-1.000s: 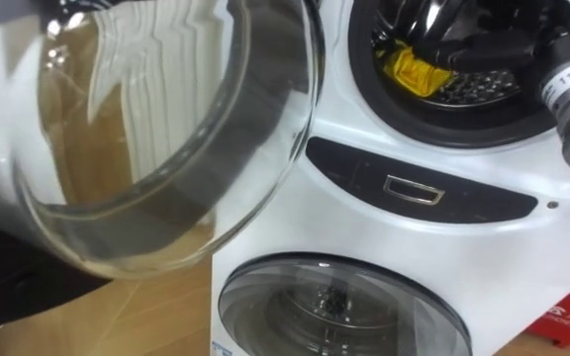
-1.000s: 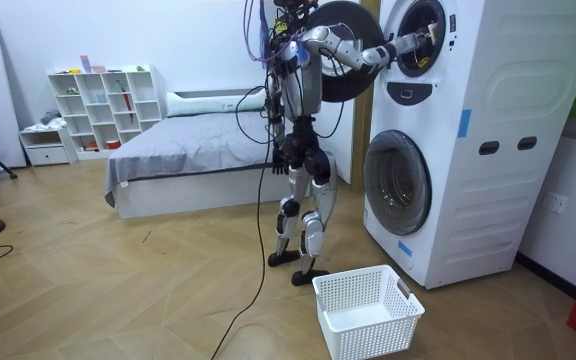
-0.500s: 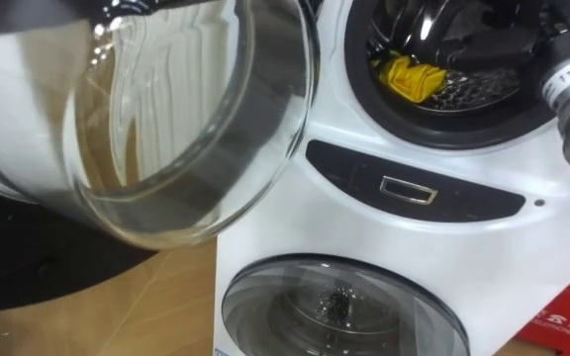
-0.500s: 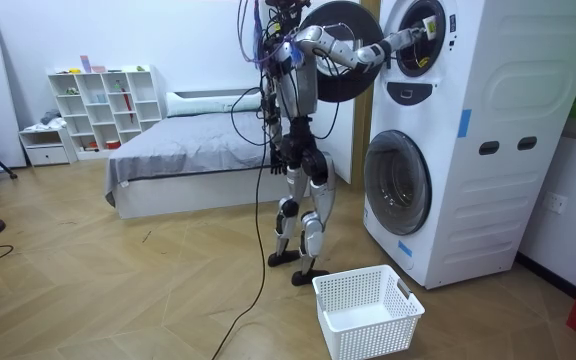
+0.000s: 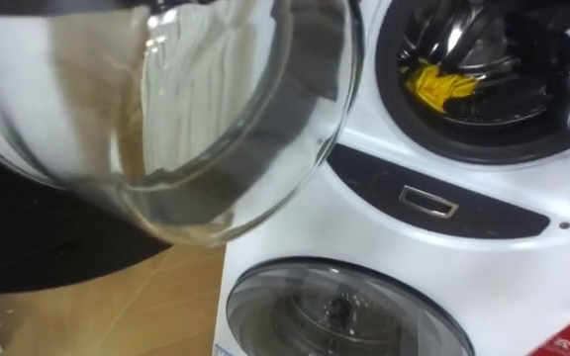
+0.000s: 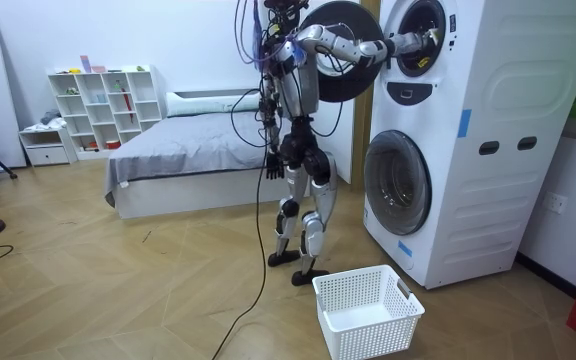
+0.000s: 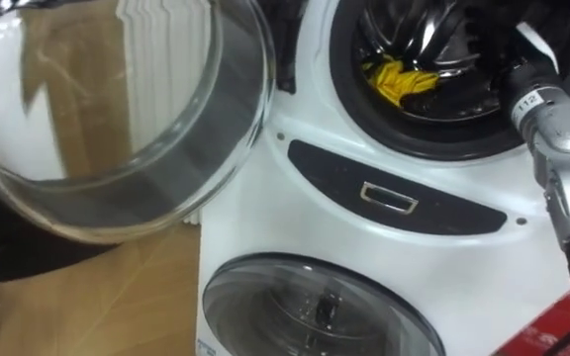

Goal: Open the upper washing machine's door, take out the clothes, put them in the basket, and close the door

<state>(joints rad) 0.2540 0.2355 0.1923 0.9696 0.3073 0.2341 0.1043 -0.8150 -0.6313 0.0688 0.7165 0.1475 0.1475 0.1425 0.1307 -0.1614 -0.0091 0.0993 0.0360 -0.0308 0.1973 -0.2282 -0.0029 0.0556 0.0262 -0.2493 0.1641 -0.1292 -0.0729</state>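
Cloth (image 5: 441, 86), yellow and bunched, lies in the upper drum (image 5: 493, 148), long axis left to right, with the right robot hand (image 7: 478, 61) inside beside it, not gripping it, whether open or closed impossible to tell.

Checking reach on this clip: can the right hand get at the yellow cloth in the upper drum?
Probably yes. The door is swung wide, the right hand is inside the upper drum, and the yellow cloth lies just beside it with nothing between.

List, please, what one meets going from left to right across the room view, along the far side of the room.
From the left: white shelf unit → bed → open round door → stacked washing machines.
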